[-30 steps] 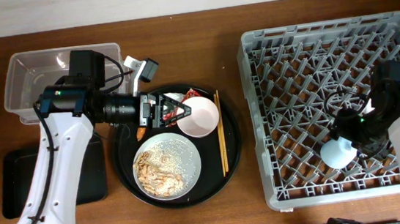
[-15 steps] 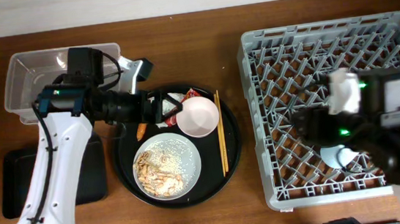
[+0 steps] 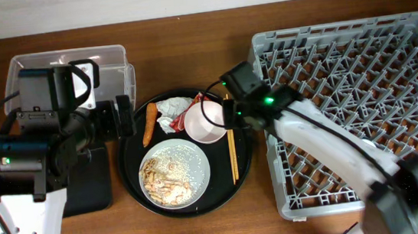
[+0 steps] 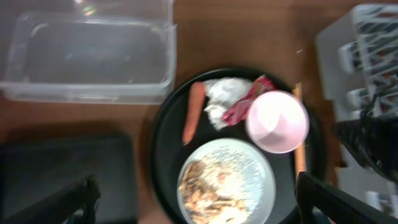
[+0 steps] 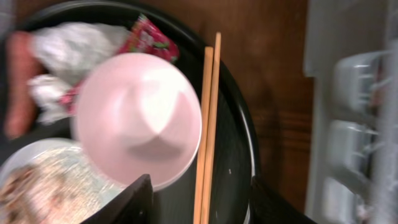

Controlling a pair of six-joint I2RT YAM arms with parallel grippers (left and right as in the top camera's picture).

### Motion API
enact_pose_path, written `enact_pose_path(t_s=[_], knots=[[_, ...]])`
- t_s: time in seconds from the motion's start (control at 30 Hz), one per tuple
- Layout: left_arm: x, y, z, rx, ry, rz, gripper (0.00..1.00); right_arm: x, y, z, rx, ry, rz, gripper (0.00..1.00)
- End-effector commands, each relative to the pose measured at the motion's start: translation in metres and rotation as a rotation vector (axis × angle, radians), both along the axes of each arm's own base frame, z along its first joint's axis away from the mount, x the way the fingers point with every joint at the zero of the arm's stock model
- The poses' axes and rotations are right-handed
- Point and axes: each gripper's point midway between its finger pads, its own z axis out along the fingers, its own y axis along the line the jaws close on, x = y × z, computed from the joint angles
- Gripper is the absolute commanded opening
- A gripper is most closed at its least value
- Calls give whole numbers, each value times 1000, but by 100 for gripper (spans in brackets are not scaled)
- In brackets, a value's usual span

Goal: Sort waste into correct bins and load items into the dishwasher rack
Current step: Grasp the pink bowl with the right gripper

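A round black tray [image 3: 188,199] holds a pale pink bowl [image 3: 207,122], a speckled plate [image 3: 174,172] of rice and scraps, an orange carrot piece [image 3: 148,124], a crumpled white napkin [image 3: 171,111], a red wrapper [image 3: 197,100] and wooden chopsticks [image 3: 231,142]. My right gripper [image 3: 229,115] is open above the chopsticks [image 5: 208,124], which lie between its fingers [image 5: 202,199], beside the bowl [image 5: 140,118]. My left gripper [image 3: 124,116] is wide open [image 4: 196,202] at the tray's left edge, high up. The light-blue cup is not visible.
The clear tub [image 3: 67,77] stands at the back left and the flat black tray [image 3: 85,186] lies in front of it, under my left arm. The grey dishwasher rack [image 3: 357,57] fills the right side; my right arm crosses its left edge.
My right arm has swung from inside the rack over to the chopsticks, without the cup. My left gripper has drawn back left off the napkin and wrapper and risen.
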Motion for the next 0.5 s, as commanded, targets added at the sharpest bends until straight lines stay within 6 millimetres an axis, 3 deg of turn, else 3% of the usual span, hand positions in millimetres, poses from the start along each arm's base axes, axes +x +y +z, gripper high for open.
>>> enact_pose_path(t_s=[0.0, 0.13, 0.33, 0.47], knots=[[-3, 12, 0, 52, 9, 53, 99, 4, 8, -38, -6, 66, -28, 47], [-3, 12, 0, 52, 9, 53, 99, 6, 15, -69, -6, 117, -17, 36], [-3, 12, 0, 52, 9, 52, 99, 3, 21, -79, 14, 150, -4, 4], [-3, 12, 0, 52, 9, 53, 99, 4, 15, -71, 1, 138, -12, 4]])
